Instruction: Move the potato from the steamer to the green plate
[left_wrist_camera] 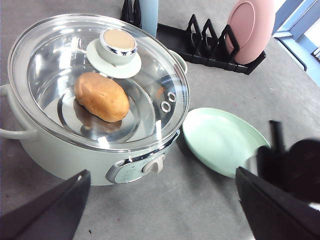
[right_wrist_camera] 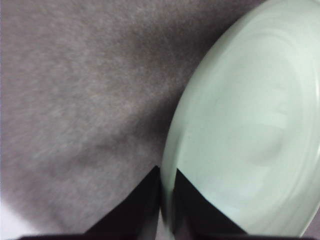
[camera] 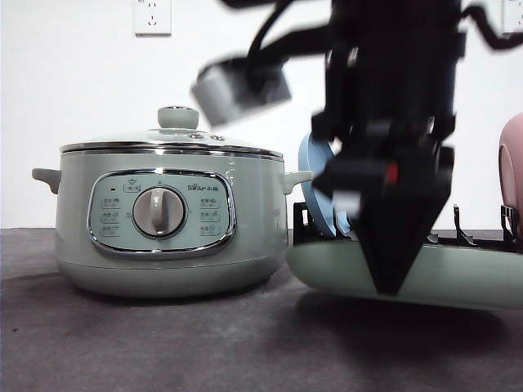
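Under the glass lid (left_wrist_camera: 75, 60), inside the steamer (camera: 167, 220), I see the potato (left_wrist_camera: 101, 96) lying near the middle. At the steamer's three o'clock on the counter (camera: 163, 343), my right pincer (right_wrist_camera: 167, 192) pinches the green plate's (right_wrist_camera: 260, 130) rim. My left pincer (left_wrist_camera: 160, 200) hangs spread wide, holding nothing.

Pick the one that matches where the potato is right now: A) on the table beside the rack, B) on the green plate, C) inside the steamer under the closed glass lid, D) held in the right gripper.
C: the left wrist view shows the potato lying inside the steamer beneath its glass lid, while the green plate beside it is bare.
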{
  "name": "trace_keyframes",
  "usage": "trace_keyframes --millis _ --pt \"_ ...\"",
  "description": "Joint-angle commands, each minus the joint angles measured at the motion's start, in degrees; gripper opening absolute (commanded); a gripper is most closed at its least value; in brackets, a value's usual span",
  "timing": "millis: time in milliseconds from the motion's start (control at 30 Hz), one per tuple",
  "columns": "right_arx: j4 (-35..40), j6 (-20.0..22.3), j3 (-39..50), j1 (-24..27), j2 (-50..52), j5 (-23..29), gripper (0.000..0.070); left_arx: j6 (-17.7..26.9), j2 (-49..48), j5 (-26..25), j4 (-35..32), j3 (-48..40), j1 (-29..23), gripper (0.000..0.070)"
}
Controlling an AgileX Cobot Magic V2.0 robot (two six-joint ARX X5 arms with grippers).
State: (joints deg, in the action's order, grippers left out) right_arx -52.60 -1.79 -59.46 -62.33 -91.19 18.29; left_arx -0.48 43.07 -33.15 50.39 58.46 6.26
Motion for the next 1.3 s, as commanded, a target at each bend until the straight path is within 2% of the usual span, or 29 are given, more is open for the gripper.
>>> trace_keyframes --millis 0,133,233,267,400,467,667,900,1100,1267 --pt "0.68 -0.71 -0.42 -0.81 -2.41 0.54 0.0005 1.1 0.33 -0.28 -0.66 1.24 0.13 0.0595" --pt "2.05 -0.83 -0.42 -0.81 -5.08 0.06 0.0006 1.1 0.33 -0.28 -0.66 1.23 0.13 0.0595" --pt "2.52 -1.06 -0.42 -0.81 -5.95 -2.67 0.0015 1.1 0.33 -0.28 -0.66 1.22 0.13 0.0595" --pt "2.67 -1.06 -0.42 -0.83 -6.08 -3.16 0.0034 1.1 0.33 -0.28 -0.66 1.22 0.13 0.0595" --pt "2.85 -1.83 -0.42 -0.81 -6.12 -3.31 0.0221 1.1 0.32 -0.28 -0.63 1.23 0.13 0.0595" --pt "2.56 -2.09 -0.42 -0.81 -6.11 -3.29 0.0265 1.1 0.33 -0.28 -0.63 1.25 0.13 0.0595" --pt "0.71 -2.13 -0.47 -0.83 -4.86 -3.3 0.0268 1.1 0.33 -0.28 -0.66 1.25 0.13 0.0595" --pt "-2.2 -2.1 -2.17 -0.42 2.84 -3.95 0.0268 1.1 0.33 -0.28 -0.66 1.24 0.13 0.0595" --pt "-1.59 -1.65 -6.18 1.95 11.98 -9.01 0.0268 1.11 0.33 -0.28 -0.66 1.25 0.13 0.0595" --pt "1.11 -0.14 -10.63 6.95 17.58 -13.57 0.0268 1.1 0.33 -0.3 -0.66 1.23 0.13 0.0595"
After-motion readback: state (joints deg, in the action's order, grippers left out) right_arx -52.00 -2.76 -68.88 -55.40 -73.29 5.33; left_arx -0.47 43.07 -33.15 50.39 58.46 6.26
